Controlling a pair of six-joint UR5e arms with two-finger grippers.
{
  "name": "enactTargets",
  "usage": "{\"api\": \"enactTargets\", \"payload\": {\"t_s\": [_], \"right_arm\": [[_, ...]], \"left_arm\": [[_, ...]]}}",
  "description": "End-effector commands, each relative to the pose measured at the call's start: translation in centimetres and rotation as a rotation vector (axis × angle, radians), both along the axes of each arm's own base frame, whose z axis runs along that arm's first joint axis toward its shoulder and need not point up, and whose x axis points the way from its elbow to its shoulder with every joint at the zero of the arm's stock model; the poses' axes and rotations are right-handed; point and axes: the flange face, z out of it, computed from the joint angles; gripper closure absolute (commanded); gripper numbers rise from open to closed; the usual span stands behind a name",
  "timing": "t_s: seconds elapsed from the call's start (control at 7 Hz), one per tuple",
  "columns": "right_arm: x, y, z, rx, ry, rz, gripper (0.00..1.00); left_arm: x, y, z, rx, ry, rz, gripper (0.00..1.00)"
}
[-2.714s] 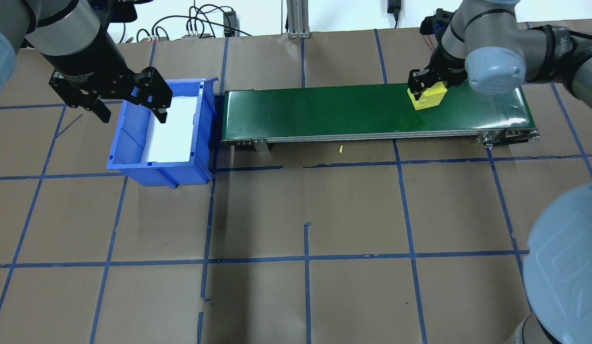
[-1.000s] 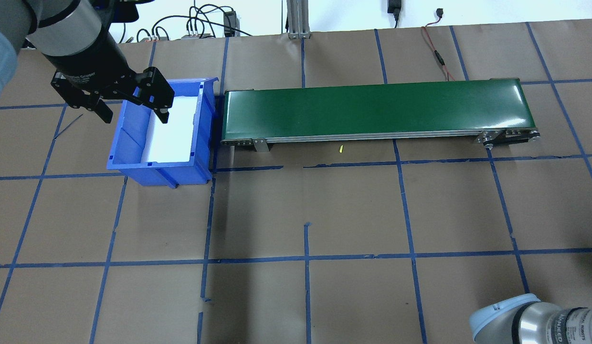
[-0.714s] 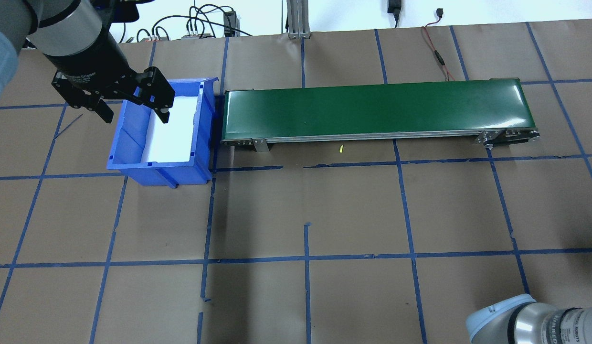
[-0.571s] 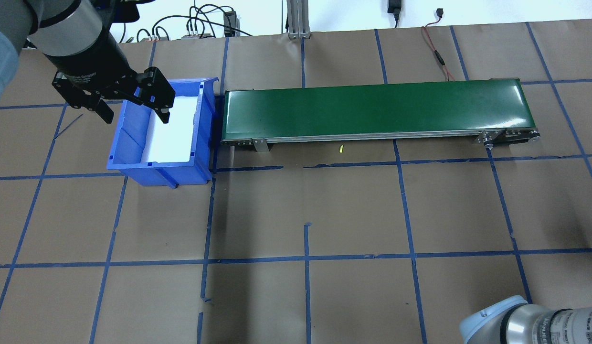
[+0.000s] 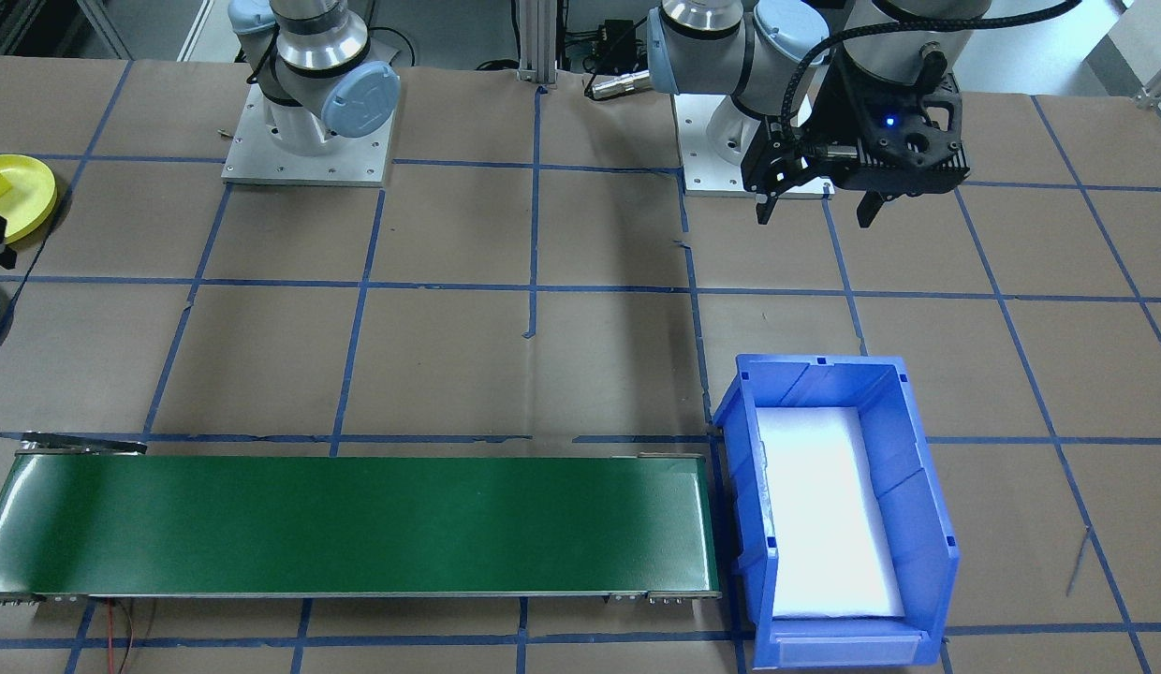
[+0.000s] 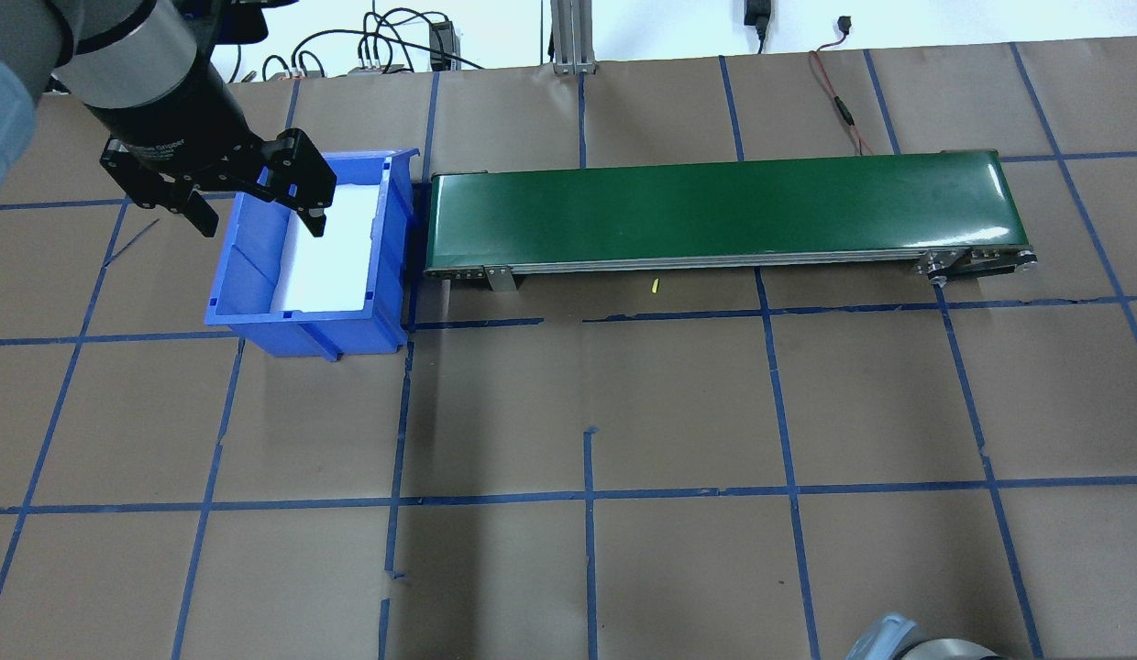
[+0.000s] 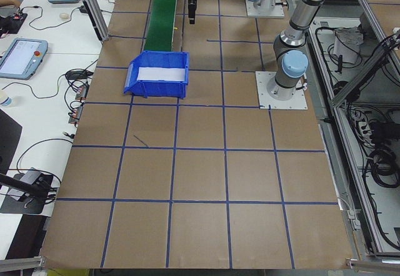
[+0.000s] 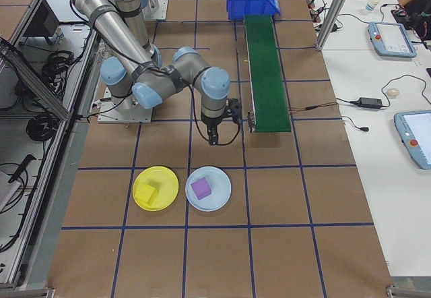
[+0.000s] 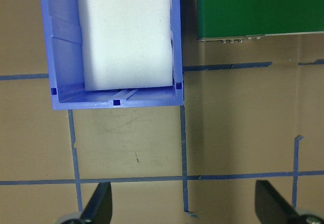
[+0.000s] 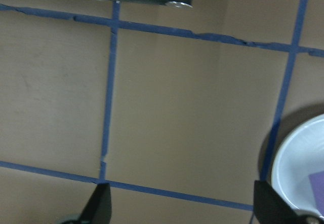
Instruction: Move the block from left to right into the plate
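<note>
Block (image 8: 149, 193), yellow, lies in the yellow plate (image 8: 166, 179), a little off its centre toward the robot's side, and nothing is touching it. We judge the transfer finished and the step in hand to be the right arm's retreat.

The right gripper (image 8: 213, 138) hangs over bare table between the belt (image 8: 266, 69) end and the plates. Its wrist view shows the fingers (image 10: 101, 206) spread wide with nothing between them. The left gripper (image 6: 257, 220) is likewise spread and empty, above bare table on the robot's side of the bin (image 6: 303, 335) at the belt's far end.

To retreat well, we would keep the fingers apart, rise first, then move away from the plates. A low sideways sweep could clip the blue plate (image 8: 220, 198), which lies just beside the yellow one, or the purple block (image 8: 201, 188) on it.

Orientation: the block rests flat, with its edges skewed to the tape grid. From this distance it looks nearly cubic, so we cannot tell a long axis or facing with confidence.
</note>
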Motion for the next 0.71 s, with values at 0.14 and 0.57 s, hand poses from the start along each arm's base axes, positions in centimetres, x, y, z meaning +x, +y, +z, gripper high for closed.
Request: {"api": "enactTargets", "payload": {"t_s": [0.14, 0.57], "right_arm": [[15.6, -2.3, 7.6, -0.036, -0.005, -0.156, 0.00], [30.2, -2.5, 11.2, -0.066, 0.006, -0.218, 0.00]], "left_arm": [[0.0, 0.0, 0.1, -0.002, 0.000, 0.000, 0.00], [0.3, 0.1, 0.1, 0.004, -0.005, 0.015, 0.00]]}}
